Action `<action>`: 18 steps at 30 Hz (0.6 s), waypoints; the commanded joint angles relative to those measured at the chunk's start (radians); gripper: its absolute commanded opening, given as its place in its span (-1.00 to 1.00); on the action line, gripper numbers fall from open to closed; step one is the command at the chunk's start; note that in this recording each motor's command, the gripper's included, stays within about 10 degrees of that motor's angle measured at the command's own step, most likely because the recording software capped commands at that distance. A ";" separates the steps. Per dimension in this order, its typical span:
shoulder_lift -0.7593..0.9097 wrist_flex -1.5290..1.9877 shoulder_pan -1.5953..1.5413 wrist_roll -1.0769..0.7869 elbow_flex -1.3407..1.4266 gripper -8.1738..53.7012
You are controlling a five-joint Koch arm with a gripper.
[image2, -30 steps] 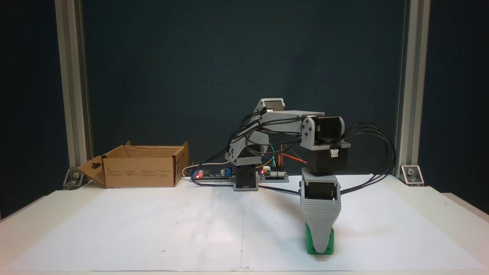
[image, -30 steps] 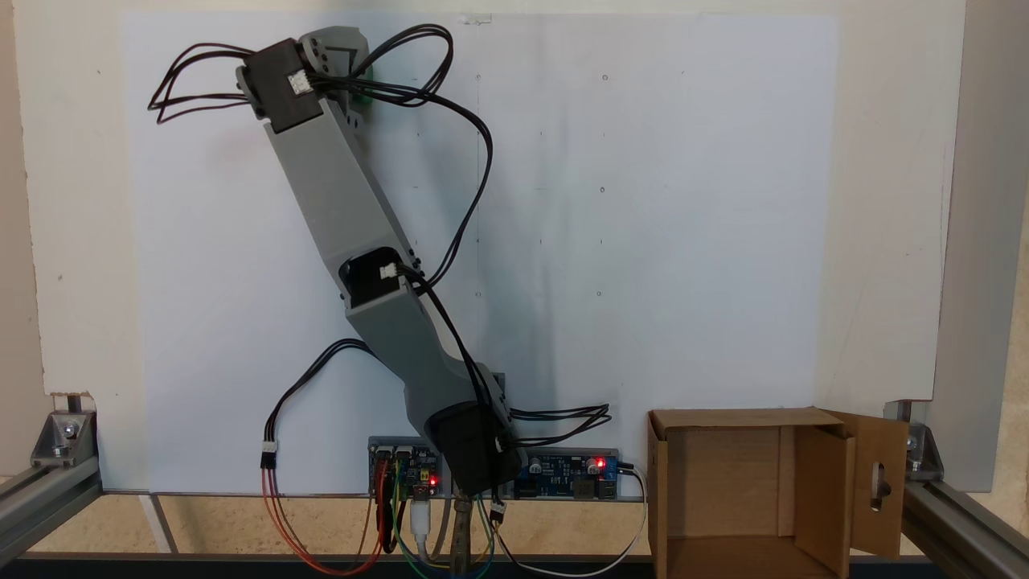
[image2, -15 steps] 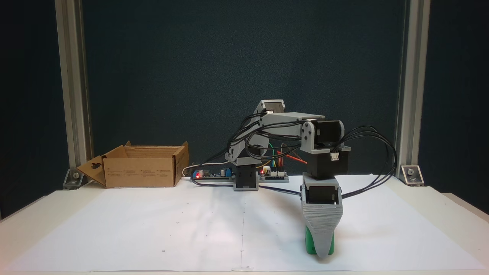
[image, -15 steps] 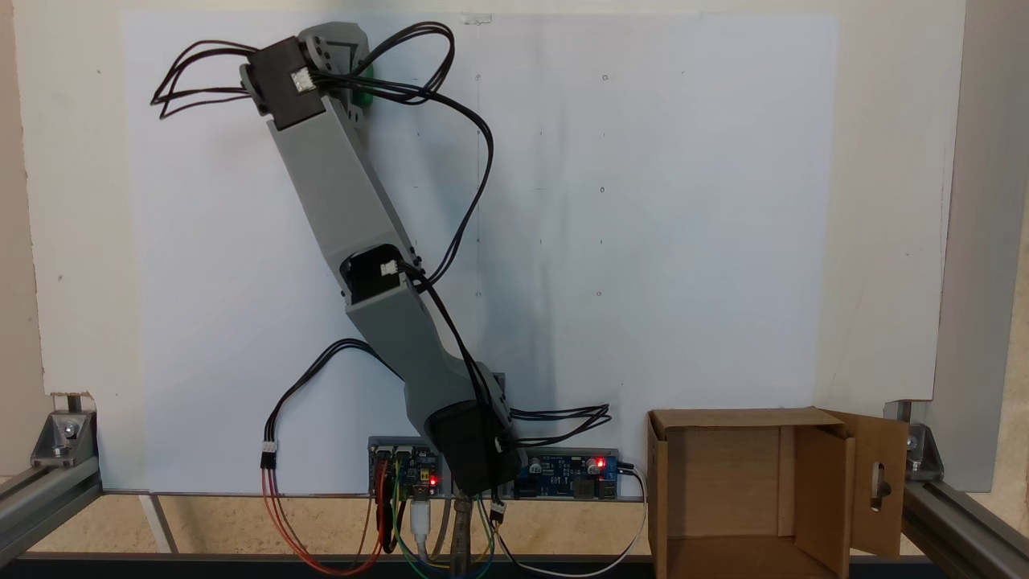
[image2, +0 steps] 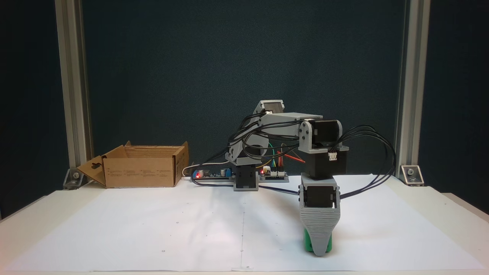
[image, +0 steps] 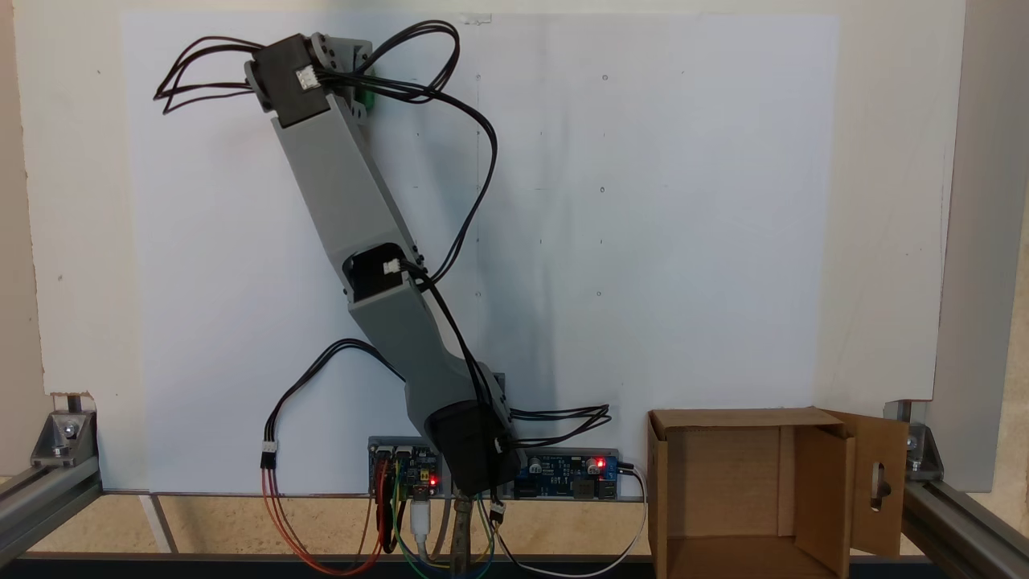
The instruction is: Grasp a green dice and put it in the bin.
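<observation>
Gripper (image2: pixel 320 249) over the green dice (image2: pixel 307 241) against white paper (image2: pixel 153 229); no legible writing.

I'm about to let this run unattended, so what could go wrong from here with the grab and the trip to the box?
1. The gripper points straight down over the small bright green dice, hiding most of it; whether the jaws are closed on it cannot be told, so it might slip free.
2. The brown cardboard box stands at the far corner across the white paper sheet, so a weak hold could drop the dice on the way.
</observation>
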 commanded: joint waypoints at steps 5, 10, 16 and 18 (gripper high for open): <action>0.202 0.130 0.015 0.057 -0.060 -0.36; 0.418 0.207 0.014 0.057 -0.034 -0.36; 0.644 0.199 0.095 0.049 0.100 -0.36; 0.698 0.186 0.178 0.006 0.176 -0.36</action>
